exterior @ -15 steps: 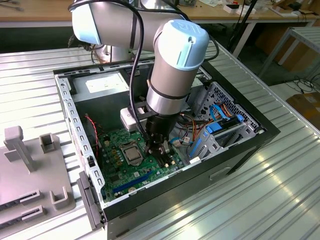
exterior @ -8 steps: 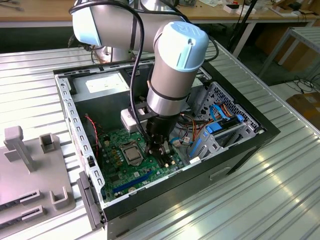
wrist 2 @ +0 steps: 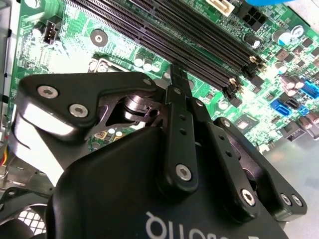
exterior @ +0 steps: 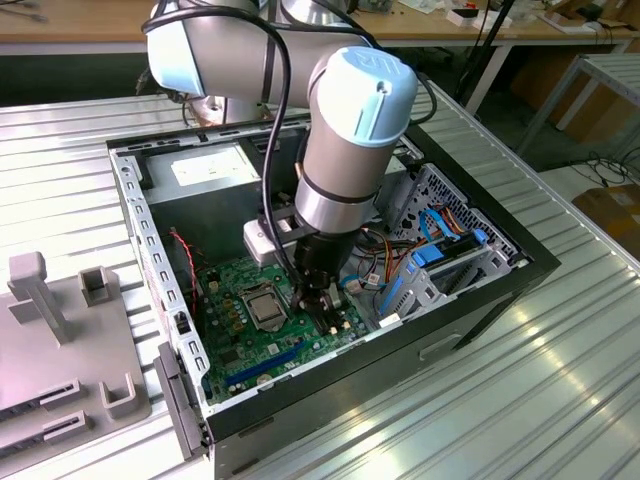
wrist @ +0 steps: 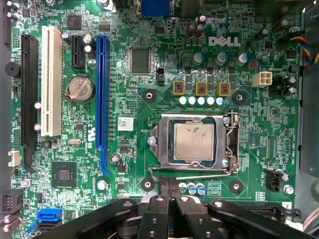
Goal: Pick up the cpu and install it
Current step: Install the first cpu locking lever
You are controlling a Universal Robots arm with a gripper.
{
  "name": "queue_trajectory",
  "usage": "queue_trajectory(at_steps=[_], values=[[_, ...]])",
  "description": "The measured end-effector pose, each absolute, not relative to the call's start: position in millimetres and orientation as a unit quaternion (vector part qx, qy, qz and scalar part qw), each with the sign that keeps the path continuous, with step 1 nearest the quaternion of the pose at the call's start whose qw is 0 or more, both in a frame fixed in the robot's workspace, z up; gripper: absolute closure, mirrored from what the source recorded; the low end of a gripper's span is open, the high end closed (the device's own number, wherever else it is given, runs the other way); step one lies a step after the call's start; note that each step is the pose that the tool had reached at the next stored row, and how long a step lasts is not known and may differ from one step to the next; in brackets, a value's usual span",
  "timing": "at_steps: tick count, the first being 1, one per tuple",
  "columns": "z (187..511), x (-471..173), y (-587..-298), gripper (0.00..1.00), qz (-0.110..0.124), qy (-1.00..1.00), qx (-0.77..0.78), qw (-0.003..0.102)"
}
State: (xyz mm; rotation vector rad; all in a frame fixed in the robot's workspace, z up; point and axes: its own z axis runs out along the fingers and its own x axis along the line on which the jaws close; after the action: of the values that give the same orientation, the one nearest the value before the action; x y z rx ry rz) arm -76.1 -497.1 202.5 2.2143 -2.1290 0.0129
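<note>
The jaws are clenched: in the first wrist view the two black fingertips (wrist: 163,185) lie side by side with only a hairline seam between them, and nothing is held in them. They hang low over the green motherboard (wrist: 259,129), just beside one edge of the socket frame (wrist: 159,144), close to the thin wire lever that runs along that edge (whether they touch the board or the lever I cannot tell). In the second wrist view the same fingertips point down near the long black memory slots (wrist 2: 164,35).

The cpu (wrist: 193,142) is apart from the jaws. It lies flat in the socket, plain grey metal top facing up, with the socket frame lying around it on all four sides. It is square, so it has no long axis; its edges run parallel to the frame's sides and to the blue expansion slot (wrist: 102,89) well away across the board.

In the exterior view the arm (exterior: 345,150) reaches down into the open computer case (exterior: 470,310), which lies on its side on a ribbed metal surface (exterior: 560,400). There the jaws come down just to the exterior view's right of the cpu. A grey fixture (exterior: 60,340) sits on the surface at the exterior view's left, outside the case.
</note>
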Motion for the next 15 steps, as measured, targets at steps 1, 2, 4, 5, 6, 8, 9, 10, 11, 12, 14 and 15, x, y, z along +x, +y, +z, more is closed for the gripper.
queue_trajectory(at_steps=[1,2,4,5,6,8,9,10,11,12,14,15], values=[[201.9,-75.6,-497.1,0.89,0.004,-0.692,0.721,0.035],[201.6,-75.4,-497.2,0.89,0.004,-0.692,0.721,0.035],[201.0,-74.9,-497.3,0.89,0.004,-0.692,0.721,0.035],[200.6,-74.6,-497.3,0.89,0.004,-0.692,0.721,0.035],[200.2,-74.2,-497.3,0.89,0.005,-0.692,0.721,0.035],[199.4,-74.2,-497.3,0.89,0.005,-0.691,0.722,0.034],[199.1,-74.1,-497.3,0.89,0.005,-0.691,0.722,0.034],[198.8,-74.0,-497.3,0.89,0.005,-0.691,0.722,0.034],[198.6,-74.0,-497.4,0.89,0.005,-0.691,0.722,0.034],[198.3,-74.0,-497.5,0.89,0.005,-0.691,0.722,0.034],[198.2,-74.0,-497.6,0.89,0.006,-0.691,0.722,0.034],[198.1,-74.0,-497.6,0.89,0.006,-0.691,0.722,0.033]])
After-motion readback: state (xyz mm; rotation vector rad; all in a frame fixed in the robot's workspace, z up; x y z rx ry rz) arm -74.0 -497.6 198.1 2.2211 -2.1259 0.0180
